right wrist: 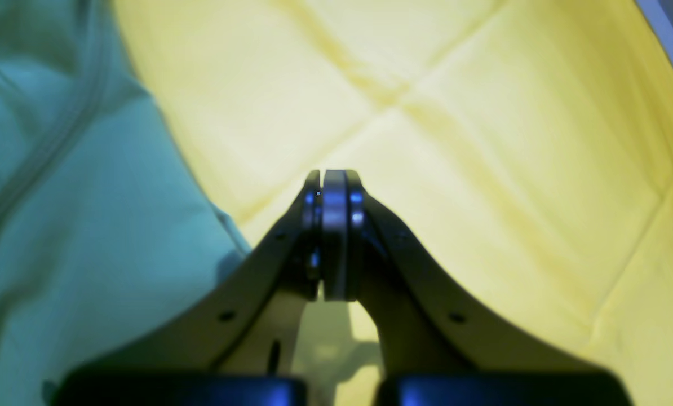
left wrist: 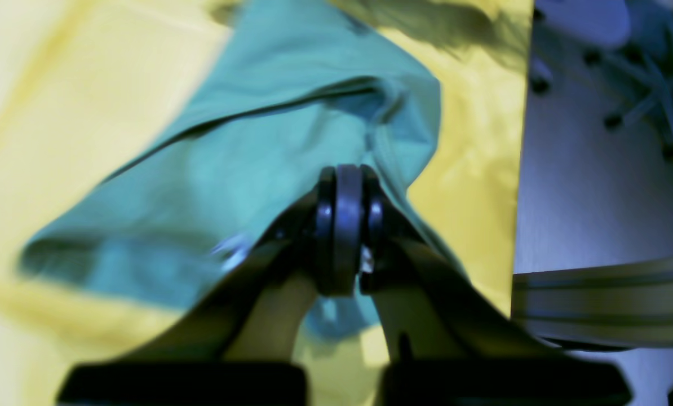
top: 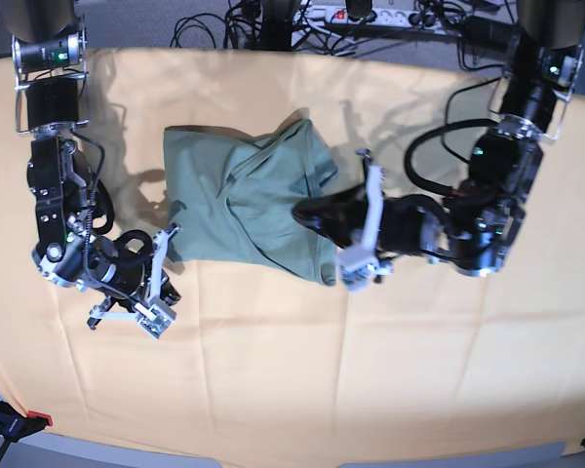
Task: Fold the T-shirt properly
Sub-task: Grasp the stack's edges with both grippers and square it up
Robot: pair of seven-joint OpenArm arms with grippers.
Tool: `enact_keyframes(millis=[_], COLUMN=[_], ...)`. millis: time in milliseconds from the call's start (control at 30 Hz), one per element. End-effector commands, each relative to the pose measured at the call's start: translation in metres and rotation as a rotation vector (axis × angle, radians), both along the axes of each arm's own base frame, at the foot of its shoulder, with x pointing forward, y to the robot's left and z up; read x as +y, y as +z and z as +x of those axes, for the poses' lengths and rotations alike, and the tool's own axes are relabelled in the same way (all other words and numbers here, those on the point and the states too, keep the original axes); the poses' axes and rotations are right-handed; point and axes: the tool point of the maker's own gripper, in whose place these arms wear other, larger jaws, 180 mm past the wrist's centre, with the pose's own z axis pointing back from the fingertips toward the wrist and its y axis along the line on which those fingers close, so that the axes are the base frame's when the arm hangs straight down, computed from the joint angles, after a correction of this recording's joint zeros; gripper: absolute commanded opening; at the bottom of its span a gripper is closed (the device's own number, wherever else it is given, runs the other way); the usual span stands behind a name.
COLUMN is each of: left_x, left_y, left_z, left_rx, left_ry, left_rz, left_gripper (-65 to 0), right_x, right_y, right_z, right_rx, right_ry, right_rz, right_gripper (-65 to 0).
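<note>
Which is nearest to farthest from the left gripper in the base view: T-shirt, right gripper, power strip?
1. T-shirt: right under the left gripper, at the cloth's centre.
2. right gripper: past the shirt's far edge, on the view's left.
3. power strip: off the yellow-orange cloth, top edge.
</note>
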Motion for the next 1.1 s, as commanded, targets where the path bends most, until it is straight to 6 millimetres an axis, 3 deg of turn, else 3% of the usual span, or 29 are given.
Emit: enact_keyframes(millis=[0,133,267,367,533,833,1067], left_x=[-0.006,-0.024,-0.036,-0.027,0.003,0.026,-0.011], left_y=[0.006,-0.021,-0.042,-0.060,-0.073,-0.073,-0.024], left_z=[0.006,0.003,-0.021,-0.033,-0.031,-0.031,-0.067], left_rx=[-0.054,-0.124,-0.098,-0.072,-0.059,-0.054,0.019], left_ry=[-0.008,-0.035,-0.125,-0.169,-0.152,-0.148,-0.249], left_rz=[-0.001,0.069,0.130,0.229,0.322,0.369,0.125], left_gripper=[-65.0,-65.0,-65.0,-65.0,-65.0,-65.0,-65.0], right_x=[0.001,-0.001,-0.006,-0.011,-0.015,-0.008,-0.002], right_y=[0.016,0.007,-0.001,-0.005,-0.007,-0.008,-0.023], right_z=[0.006,0.005,0.005,0.005,0.005,0.000,-0.004], right_rx=[-0.037,-0.008,0.016,0.028,0.036,0.059,0.120], right_ry=[0.019,0.023,0.010,0.007,0.001,0.013,0.006], right_rz=[0.024,0.025,0.021,0.013,0.008,0.061,0.111], right_gripper=[-65.0,-65.0,-65.0,-65.0,-65.0,-65.0,-65.0])
